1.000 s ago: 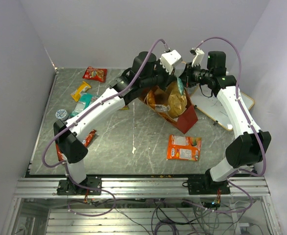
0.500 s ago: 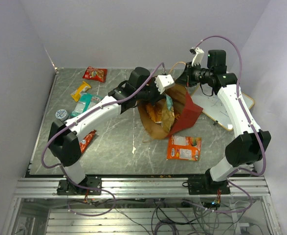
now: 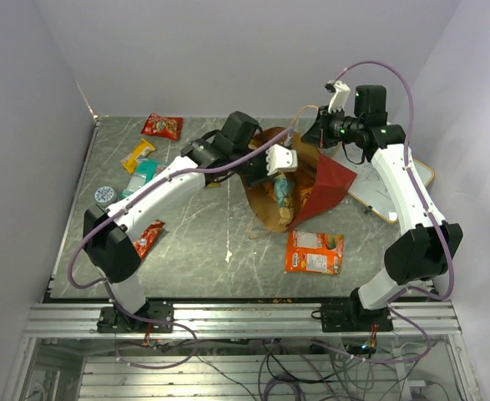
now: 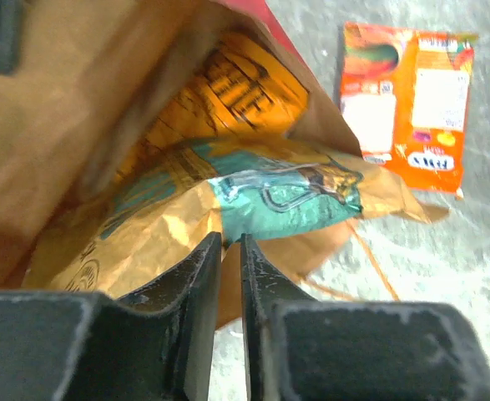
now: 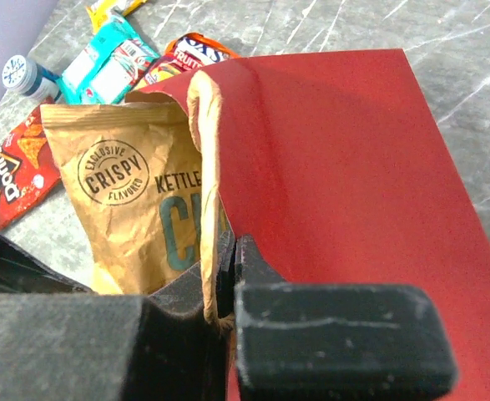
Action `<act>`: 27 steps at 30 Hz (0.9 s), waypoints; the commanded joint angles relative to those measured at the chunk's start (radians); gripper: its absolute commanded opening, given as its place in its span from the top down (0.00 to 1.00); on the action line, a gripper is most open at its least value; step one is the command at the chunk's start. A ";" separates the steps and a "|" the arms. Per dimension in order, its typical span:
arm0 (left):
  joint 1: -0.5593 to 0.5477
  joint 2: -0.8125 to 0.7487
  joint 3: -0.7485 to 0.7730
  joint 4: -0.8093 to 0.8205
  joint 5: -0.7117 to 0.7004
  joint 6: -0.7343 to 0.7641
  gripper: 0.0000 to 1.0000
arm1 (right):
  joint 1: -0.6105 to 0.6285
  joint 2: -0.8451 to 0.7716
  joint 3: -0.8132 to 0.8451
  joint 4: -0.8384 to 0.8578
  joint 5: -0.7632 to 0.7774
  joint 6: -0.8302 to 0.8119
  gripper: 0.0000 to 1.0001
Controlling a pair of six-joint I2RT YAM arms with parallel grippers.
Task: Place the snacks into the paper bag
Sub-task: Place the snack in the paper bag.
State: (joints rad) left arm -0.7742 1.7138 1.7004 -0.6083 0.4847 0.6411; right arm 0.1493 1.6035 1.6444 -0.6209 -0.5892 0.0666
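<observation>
Left wrist view: gold chip bag lodged in mouth of tipped paper bag, left gripper slightly parted and off it, right gripper clamped on the rim; packet likely light, crinkly, slippery, so grip crimped end seam.

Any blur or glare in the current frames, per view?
Left wrist: paper bag inner wall smeared, orange flat pack legible. Right wrist: right gripper soft up close, gold chip bag print crisp. Top external: even light, soft shadows, no glare on the table.
</observation>
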 commanded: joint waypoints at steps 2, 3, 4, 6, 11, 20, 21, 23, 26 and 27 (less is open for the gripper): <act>-0.002 0.025 0.010 -0.156 0.010 0.152 0.69 | -0.009 -0.007 0.050 0.036 -0.020 0.013 1.00; -0.003 0.020 -0.001 -0.144 0.002 0.163 0.68 | -0.009 -0.007 0.052 0.036 -0.022 0.014 1.00; -0.003 0.014 -0.014 -0.126 -0.003 0.164 0.65 | -0.008 -0.005 0.054 0.034 -0.025 0.015 1.00; -0.011 0.005 -0.037 -0.088 -0.017 0.161 0.61 | -0.008 -0.001 0.057 0.033 -0.035 0.020 1.00; -0.049 0.000 -0.049 -0.078 -0.078 0.198 0.49 | -0.008 0.013 0.070 0.032 -0.055 0.029 1.00; -0.035 -0.147 -0.162 0.108 -0.353 -0.172 0.36 | -0.009 -0.008 0.007 0.078 -0.047 0.066 1.00; -0.019 -0.156 -0.171 0.095 -0.386 -0.240 0.35 | -0.009 -0.013 0.004 0.085 -0.041 0.072 1.00; 0.045 -0.174 -0.209 0.066 -0.359 -0.358 0.34 | -0.008 -0.021 -0.006 0.101 -0.027 0.082 1.00; 0.137 -0.209 -0.310 0.094 -0.238 -0.526 0.33 | -0.009 -0.031 -0.017 0.133 -0.006 0.100 1.00; 0.152 -0.221 -0.340 0.108 -0.200 -0.558 0.32 | -0.008 -0.029 -0.018 0.140 0.002 0.105 1.00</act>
State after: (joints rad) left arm -0.7074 1.5276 1.4651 -0.5484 0.2157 0.3538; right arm 0.1452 1.6180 1.6310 -0.5892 -0.5941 0.1246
